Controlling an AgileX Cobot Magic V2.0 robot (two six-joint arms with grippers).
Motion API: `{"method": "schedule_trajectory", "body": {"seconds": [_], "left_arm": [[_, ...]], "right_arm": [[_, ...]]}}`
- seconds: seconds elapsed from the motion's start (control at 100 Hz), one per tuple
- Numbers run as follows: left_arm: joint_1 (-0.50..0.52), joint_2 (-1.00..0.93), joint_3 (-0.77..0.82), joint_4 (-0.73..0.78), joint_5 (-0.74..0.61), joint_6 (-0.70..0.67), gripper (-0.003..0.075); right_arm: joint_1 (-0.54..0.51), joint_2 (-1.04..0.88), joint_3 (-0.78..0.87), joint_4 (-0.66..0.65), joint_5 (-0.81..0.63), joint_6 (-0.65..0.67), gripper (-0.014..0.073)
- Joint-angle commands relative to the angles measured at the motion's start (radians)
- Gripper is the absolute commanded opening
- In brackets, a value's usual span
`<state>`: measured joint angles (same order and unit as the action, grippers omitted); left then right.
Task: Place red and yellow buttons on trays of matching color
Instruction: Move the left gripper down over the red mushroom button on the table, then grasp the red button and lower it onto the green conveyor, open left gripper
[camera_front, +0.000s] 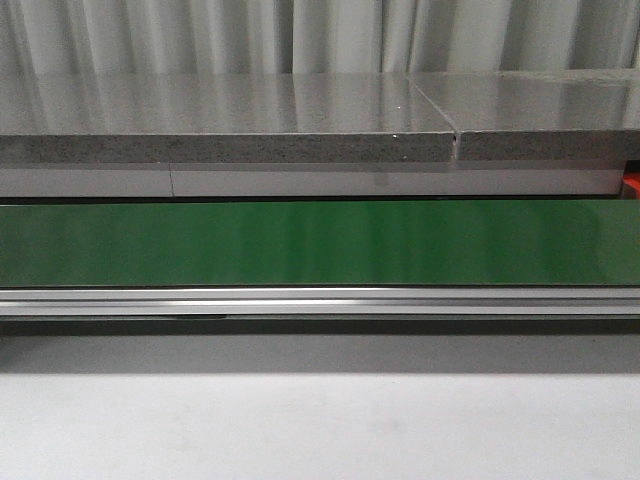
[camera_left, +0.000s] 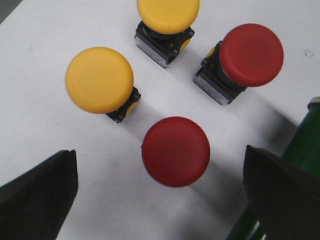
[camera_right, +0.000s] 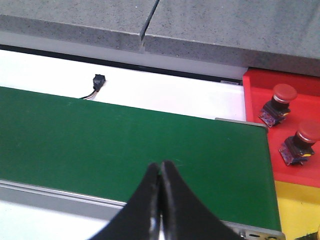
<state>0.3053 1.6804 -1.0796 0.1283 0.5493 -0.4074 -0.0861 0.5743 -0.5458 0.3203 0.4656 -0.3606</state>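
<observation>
Clearly the step in hand is a pick by the left gripper (camera_left: 160, 200), whose fingers (camera_left: 37, 192) are spread wide and hold nothing, hanging over four buttons on the white bench (camera_left: 30, 115). The near red button (camera_left: 175, 151) sits between the fingers, a little toward the right-hand one, so I judge it the target. To do it well, centre the fingers on its cap, come straight down and pinch low on the cap or the stem below; the domed top looks smooth and could slip out of a high grip. The near yellow button (camera_left: 99, 79) stands just beside the red one, so that finger needs room to descend without knocking it. A far yellow button (camera_left: 168, 15) and a far red button (camera_left: 251, 54) stand beyond, apart from the target. The green belt (camera_left: 300, 145) edges the bench close to the other finger, another thing to clear. The right gripper (camera_right: 160, 200) hovers over the belt with its fingers pressed together, empty. Beyond the belt's end lies the red tray (camera_right: 260, 150), already carrying two red buttons (camera_right: 278, 104), with the yellow tray (camera_right: 295, 210) touching its side. The front view shows belt and bench, and a bit of the red tray at the right edge.
</observation>
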Motion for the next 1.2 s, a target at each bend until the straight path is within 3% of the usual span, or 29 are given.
{"method": "schedule_trajectory", "body": {"seconds": [0.0,0.36,0.48,0.74,0.88,0.96,1.19], "left_arm": [[0.002,-0.004,-0.056,-0.001,-0.042,-0.007,0.0660],[0.002,0.083,-0.107,-0.001,-0.040,-0.007,0.0646],[0.002,0.087,-0.107,-0.001,-0.040,-0.007,0.0547],[0.002,0.080,-0.107,-0.003,-0.029,0.028,0.0162],[0.002,0.045,-0.107,-0.007,-0.014,0.028,0.0020],[0.002,0.007,-0.107,-0.007,-0.003,0.028,-0.0020],[-0.016,-0.173,-0.107,-0.027,0.008,0.062,-0.0019]], "right_arm": [[-0.001,-0.001,-0.024,0.008,-0.063,-0.007,-0.0068],[-0.001,-0.001,-0.024,0.008,-0.063,-0.007,-0.0068],[-0.001,-0.001,-0.024,0.008,-0.063,-0.007,-0.0068],[-0.001,-0.001,-0.024,0.008,-0.063,-0.007,-0.0068],[-0.001,-0.001,-0.024,0.008,-0.063,-0.007,-0.0068],[-0.001,-0.001,-0.024,0.008,-0.063,-0.007,-0.0068],[-0.001,-0.001,-0.024,0.008,-0.063,-0.007,-0.0068]]}}
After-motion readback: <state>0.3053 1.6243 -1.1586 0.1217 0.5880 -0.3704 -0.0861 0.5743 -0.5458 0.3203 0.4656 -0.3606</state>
